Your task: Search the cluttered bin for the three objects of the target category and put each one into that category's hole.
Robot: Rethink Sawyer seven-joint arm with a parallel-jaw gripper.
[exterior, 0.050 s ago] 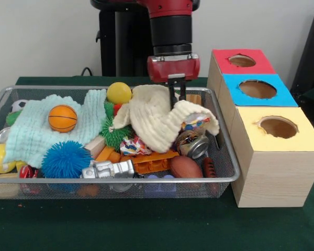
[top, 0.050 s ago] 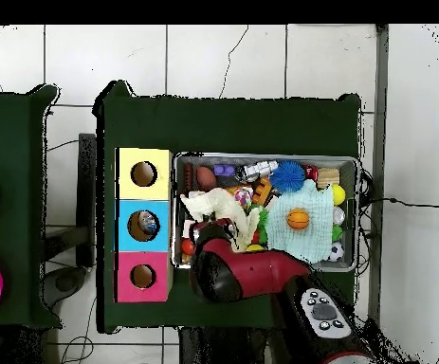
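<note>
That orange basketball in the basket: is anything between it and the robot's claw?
Yes. The gripper hangs over the cream cloth toward the boxes' side of the wire basket. The basketball rests on the pale green cloth toward the other side. A yellow ball and green spiky toy lie between.

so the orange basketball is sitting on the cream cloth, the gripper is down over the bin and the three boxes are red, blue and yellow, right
Not quite. The orange basketball sits on the light green cloth, not the cream cloth; the front view shows it plainly. The rest holds: the gripper is down over the bin, at the cream cloth, and the boxes are red, blue and yellow.
</note>
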